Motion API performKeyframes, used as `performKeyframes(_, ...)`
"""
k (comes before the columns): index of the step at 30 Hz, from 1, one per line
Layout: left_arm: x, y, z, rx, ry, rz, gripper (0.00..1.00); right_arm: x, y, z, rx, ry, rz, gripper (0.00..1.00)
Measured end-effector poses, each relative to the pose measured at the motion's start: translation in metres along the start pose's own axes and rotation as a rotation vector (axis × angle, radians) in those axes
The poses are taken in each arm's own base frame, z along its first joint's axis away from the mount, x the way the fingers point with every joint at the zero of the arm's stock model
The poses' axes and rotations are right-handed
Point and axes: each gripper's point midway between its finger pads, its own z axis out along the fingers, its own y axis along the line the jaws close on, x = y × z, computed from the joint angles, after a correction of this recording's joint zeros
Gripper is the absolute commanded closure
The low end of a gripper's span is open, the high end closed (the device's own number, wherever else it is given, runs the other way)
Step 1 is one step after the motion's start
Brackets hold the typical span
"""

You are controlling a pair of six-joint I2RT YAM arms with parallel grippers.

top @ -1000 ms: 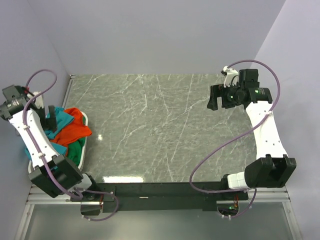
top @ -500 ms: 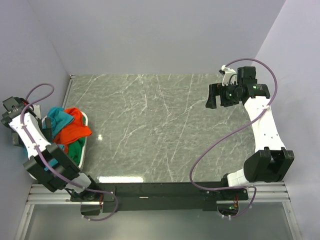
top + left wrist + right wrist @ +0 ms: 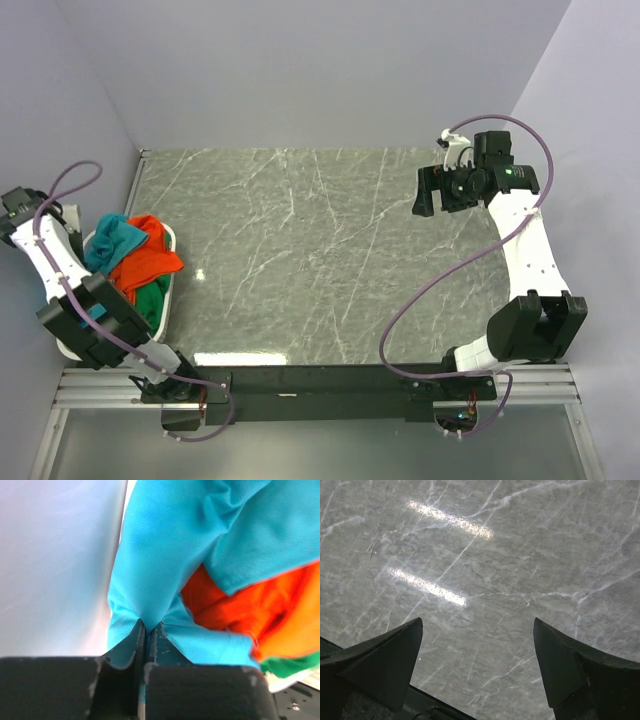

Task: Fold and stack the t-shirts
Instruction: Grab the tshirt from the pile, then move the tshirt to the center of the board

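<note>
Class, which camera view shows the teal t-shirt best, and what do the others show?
The left wrist view: the teal t-shirt fills it, pinched in the shut left tool. The top external view shows only a small bunched patch at the left; the right wrist view shows none, just table.

Table: a glossy tabletop of grey-green marble pattern with white veins is seen across the middle.
Walls: a back wall, a left wall and a right wall, all plain pale lavender-grey, are set close around it.
Light: two bright strips are reflected on the surface.
</note>
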Motion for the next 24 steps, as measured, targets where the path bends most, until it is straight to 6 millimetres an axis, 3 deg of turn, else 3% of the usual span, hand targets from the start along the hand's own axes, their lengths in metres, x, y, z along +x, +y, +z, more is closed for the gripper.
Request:
performKeyframes(4, -0.025, 0.007, -0.036, 0.012, -0.087, -0.015, 1.00, 0.000, 0.000, 0.000, 0.000, 0.004, -0.002, 0.03)
performKeyframes(8, -0.065, 0.017, -0.100, -0.005, -0.265, -0.013, 1.00, -0.008, -0.003, -0.001, 0.009, 0.000, -0.013, 0.04)
performKeyframes(12, -0.108, 0.002, -0.172, -0.024, -0.486, 0.044, 1.00, -0.022, -0.008, -0.004, 0.019, -0.020, -0.031, 0.04)
performKeyframes(18, -0.140, -0.088, -0.250, 0.114, -0.722, 0.229, 1.00, -0.039, -0.021, -0.013, 0.031, -0.046, -0.012, 0.04)
performKeyframes(24, -0.145, -0.193, -0.315, 0.362, -0.901, 0.386, 1.00, -0.047, -0.061, -0.041, 0.070, -0.098, 0.072, 0.04)
